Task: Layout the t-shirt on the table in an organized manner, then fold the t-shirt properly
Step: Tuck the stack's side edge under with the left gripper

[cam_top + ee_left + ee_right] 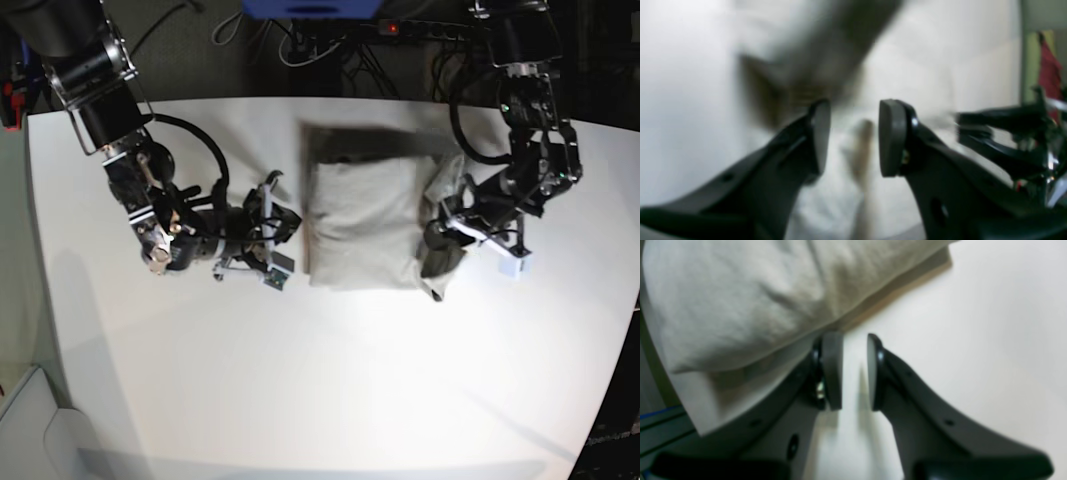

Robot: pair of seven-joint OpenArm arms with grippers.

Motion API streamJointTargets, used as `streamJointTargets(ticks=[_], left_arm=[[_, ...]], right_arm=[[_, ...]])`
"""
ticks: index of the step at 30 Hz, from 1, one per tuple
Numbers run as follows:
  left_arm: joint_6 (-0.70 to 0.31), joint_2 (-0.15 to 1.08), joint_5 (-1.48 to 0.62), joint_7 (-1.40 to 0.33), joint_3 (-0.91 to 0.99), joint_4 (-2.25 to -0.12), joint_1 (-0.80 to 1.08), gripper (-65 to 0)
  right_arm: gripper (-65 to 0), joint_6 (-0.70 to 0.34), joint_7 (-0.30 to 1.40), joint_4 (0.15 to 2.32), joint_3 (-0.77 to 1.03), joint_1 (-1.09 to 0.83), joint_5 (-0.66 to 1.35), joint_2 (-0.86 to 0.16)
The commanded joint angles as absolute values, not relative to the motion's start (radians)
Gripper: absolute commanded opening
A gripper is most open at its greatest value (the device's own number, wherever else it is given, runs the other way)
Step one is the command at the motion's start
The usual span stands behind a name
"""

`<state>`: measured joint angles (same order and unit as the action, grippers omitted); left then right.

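The pale grey-beige t-shirt (pixel 360 210) lies folded into a rough rectangle at the middle of the white table (pixel 320 390), with a bunched flap at its right edge. My right gripper (pixel 283 235) sits at the shirt's left edge. In the right wrist view it (pixel 853 371) is open by a narrow gap showing bare table (pixel 973 340), with the t-shirt (pixel 740 300) just beyond its tips. My left gripper (pixel 440 245) is moving above the shirt's right edge. The left wrist view is blurred: the gripper (pixel 855 136) stands open, nothing clearly between the pads, pale cloth (pixel 927 66) behind.
Cables and a power strip (pixel 400 28) run along the table's far edge. Both arm bases stand at the back corners. Black arm parts (pixel 1007 133) show at the right of the left wrist view. Bare tabletop spreads in front of the shirt.
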<state>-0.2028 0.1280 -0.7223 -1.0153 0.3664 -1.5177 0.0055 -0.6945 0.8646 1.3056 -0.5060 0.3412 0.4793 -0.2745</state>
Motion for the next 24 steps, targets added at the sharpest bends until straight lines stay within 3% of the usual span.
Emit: streamJointTargets(ticks=[1, 7, 13, 18, 22, 24], left_arm=[[-0.208, 0.153, -0.759, -0.998, 0.403, -1.564, 0.007, -41.5], [-0.208, 0.209, -0.792, -0.997, 0.564, -1.598, 0.022, -41.5], [-0.217, 0.211, -0.819, -0.998, 0.588, -1.616, 0.022, -41.5], [-0.216, 0.159, -0.992, -0.992, 0.449, -1.638, 0.005, -41.5], [-0.206, 0.12, -0.984, -0.989, 0.278, -1.586, -0.058, -42.2], [-0.205, 0.099, -0.951, -0.987, 0.246, -1.554, -0.065, -47.5]], right_arm=[[-54.0, -0.698, 0.846, 1.319, -0.499, 0.366, 0.496, -0.278], [-54.0, -0.698, 0.837, 1.283, -0.499, 0.366, 0.496, -0.269], [-54.0, -0.698, 0.837, 1.283, -0.499, 0.367, 0.495, -0.254], [-54.0, -0.698, 0.837, 1.283, -0.499, 0.366, 0.495, -0.24], [-54.0, -0.698, 0.837, 1.283, -0.499, 0.366, 0.495, -0.24], [-54.0, -0.698, 0.845, 1.283, -0.499, 0.366, 0.495, -0.24]])
